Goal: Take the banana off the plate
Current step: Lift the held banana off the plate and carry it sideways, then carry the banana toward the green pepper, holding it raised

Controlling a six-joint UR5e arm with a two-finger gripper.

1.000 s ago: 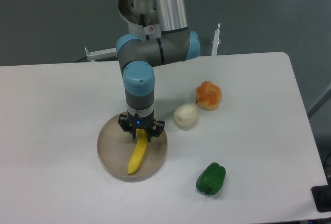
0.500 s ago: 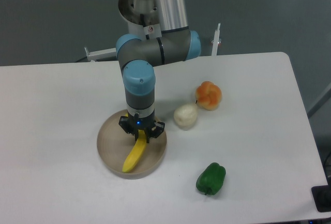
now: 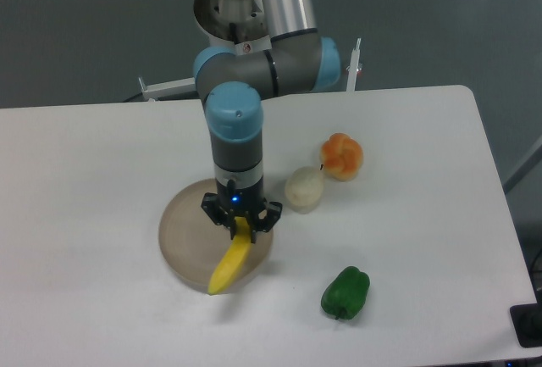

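Observation:
The yellow banana (image 3: 230, 264) hangs tilted from my gripper (image 3: 241, 228), which is shut on its upper end. Its lower tip reaches past the plate's front edge. The round beige-tan plate (image 3: 188, 236) lies on the white table beneath and to the left of the gripper, with nothing else on it. The banana appears lifted off the plate's surface.
A pale cream ball (image 3: 304, 189) sits just right of the gripper, an orange fruit (image 3: 341, 156) behind it to the right. A green pepper (image 3: 345, 292) lies at the front right, well away from the banana's tip. The table's right edge curves at the far right.
The gripper has moved right and toward the front with the banana in it. The banana has come up and now overhangs the plate's front edge.

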